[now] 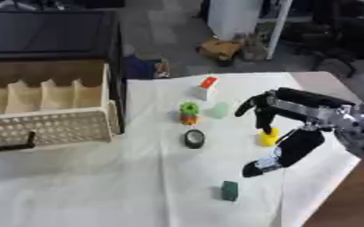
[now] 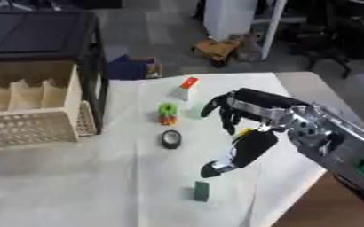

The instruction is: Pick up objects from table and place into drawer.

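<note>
The right hand [image 1: 282, 122] reaches in from the right side over the white cloth [image 1: 138, 186] that covers the table. Its fingers [image 1: 256, 108] curl downward and its thumb [image 1: 282, 155] stretches low toward the near side, so the hand is partly curled but holds nothing. A small yellow object [image 1: 268, 138] sits on the cloth directly under it, in the gap between fingers and thumb; whether any finger touches it I cannot tell.

Just beyond the fingertips, to the hand's left, lies a pale green piece [image 1: 219, 110], and next to that a green and orange stacked toy [image 1: 189, 112] stands upright. Farther away on that same side is a white block with a red top [image 1: 206, 88]. A black ring-shaped object [image 1: 194, 138] lies flat on the cloth, left of the thumb and well apart from it. Nearer than the thumb tip, toward the front edge, a dark green block [image 1: 230, 190] stands on its own.

Far off to the hand's left, the open drawer [image 1: 53, 126] sticks out of a dark cabinet [image 1: 53, 31]; it has a perforated cream front, a black handle [image 1: 10, 145] and upright dividers inside. None of the objects is in it.

The left hand does not show in either view
</note>
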You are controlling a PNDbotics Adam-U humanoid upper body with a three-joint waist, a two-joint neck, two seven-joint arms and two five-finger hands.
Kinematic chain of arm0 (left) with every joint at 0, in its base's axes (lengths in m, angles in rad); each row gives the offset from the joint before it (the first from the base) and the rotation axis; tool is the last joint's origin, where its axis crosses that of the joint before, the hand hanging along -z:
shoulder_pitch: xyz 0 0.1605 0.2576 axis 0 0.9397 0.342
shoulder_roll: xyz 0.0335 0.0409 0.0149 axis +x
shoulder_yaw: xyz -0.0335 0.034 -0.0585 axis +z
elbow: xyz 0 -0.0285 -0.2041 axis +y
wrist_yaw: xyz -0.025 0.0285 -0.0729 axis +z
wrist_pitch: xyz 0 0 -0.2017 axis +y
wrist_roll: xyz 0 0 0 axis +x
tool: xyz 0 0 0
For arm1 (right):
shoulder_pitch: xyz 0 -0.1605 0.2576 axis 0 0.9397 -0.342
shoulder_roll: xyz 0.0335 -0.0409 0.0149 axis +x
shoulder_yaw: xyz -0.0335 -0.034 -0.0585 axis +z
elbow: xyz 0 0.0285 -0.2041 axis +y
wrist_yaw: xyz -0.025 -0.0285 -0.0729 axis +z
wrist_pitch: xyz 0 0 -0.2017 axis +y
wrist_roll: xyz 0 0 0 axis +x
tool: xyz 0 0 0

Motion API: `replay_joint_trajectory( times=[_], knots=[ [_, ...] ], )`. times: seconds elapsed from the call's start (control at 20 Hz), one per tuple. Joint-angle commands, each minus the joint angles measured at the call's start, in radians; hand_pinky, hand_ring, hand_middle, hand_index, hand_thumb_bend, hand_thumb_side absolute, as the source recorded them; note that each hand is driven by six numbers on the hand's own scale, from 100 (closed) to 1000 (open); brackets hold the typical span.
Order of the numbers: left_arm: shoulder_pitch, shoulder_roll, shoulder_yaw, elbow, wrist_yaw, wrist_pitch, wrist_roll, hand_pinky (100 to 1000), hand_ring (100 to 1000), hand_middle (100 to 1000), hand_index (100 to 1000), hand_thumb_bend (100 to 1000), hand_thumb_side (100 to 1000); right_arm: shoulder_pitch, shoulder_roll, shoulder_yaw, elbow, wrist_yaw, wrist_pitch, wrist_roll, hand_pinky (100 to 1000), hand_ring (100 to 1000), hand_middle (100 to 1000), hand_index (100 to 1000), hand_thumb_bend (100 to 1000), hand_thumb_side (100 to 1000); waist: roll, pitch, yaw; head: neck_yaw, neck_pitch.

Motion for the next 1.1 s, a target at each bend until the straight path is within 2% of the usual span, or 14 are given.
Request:
replay_joint_trajectory(
  times=[0.05, 0.35, 0.4, 0.45, 0.6, 0.75, 1.1],
  knots=[
    [-0.006, 0.009, 0.004, -0.013, 0.007, 0.005, -0.002, 349, 397, 519, 804, 100, 1000, -0.020, -0.010, 0.000, 0.004, -0.010, 0.020, 0.001, 670, 653, 350, 858, 773, 396, -0.001, -0.016, -0.004, 0.003, 0.003],
    [-0.006, 0.012, 0.004, -0.013, 0.014, 0.009, -0.004, 347, 396, 519, 798, 100, 1000, -0.017, 0.017, 0.027, 0.011, -0.018, 0.060, 0.003, 671, 662, 354, 838, 761, 355, -0.007, -0.017, -0.015, 0.010, 0.007],
    [-0.006, 0.013, 0.004, -0.013, 0.015, 0.009, -0.005, 346, 395, 518, 796, 100, 1000, -0.014, 0.021, 0.029, 0.011, -0.017, 0.064, 0.002, 667, 661, 353, 828, 784, 332, -0.007, -0.017, -0.017, 0.011, 0.008],
    [-0.006, 0.013, 0.005, -0.013, 0.016, 0.010, -0.006, 345, 395, 518, 795, 100, 1000, -0.010, 0.026, 0.031, 0.012, -0.015, 0.068, 0.001, 666, 660, 351, 821, 759, 350, -0.008, -0.017, -0.018, 0.012, 0.009],
    [-0.006, 0.013, 0.005, -0.013, 0.018, 0.012, -0.006, 345, 394, 518, 793, 100, 1000, -0.002, 0.040, 0.035, 0.011, -0.006, 0.074, -0.005, 665, 657, 347, 802, 763, 342, -0.010, -0.019, -0.021, 0.013, 0.012],
    [-0.005, 0.014, 0.007, -0.013, 0.021, 0.014, -0.005, 343, 393, 518, 792, 100, 1000, 0.007, 0.058, 0.034, 0.006, 0.018, 0.063, -0.027, 659, 644, 337, 779, 774, 361, -0.012, -0.021, -0.024, 0.013, 0.020],
    [-0.002, 0.014, 0.009, -0.013, 0.024, 0.017, -0.002, 341, 393, 527, 790, 100, 1000, 0.032, 0.105, 0.044, 0.014, 0.083, 0.025, -0.071, 643, 627, 329, 754, 767, 369, -0.016, -0.025, -0.030, 0.016, 0.062]
  ],
)
